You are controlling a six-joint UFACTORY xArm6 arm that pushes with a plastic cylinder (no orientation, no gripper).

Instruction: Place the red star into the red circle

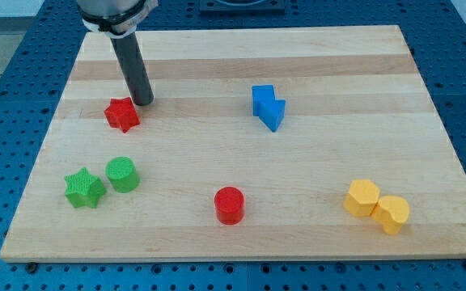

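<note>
The red star (122, 114) lies on the wooden board (241, 73) at the view's upper left. The red circle (229, 204), a short red cylinder, stands near the view's bottom centre, well down and to the right of the star. My tip (143, 102) rests on the board just to the upper right of the red star, close to its edge; I cannot tell whether it touches the star. The rod rises from the tip toward the view's top left.
A green star (83, 188) and a green cylinder (123, 174) sit side by side at the lower left. A blue angular block (268, 106) lies at the upper middle. Two yellow blocks (376, 206) sit together at the lower right.
</note>
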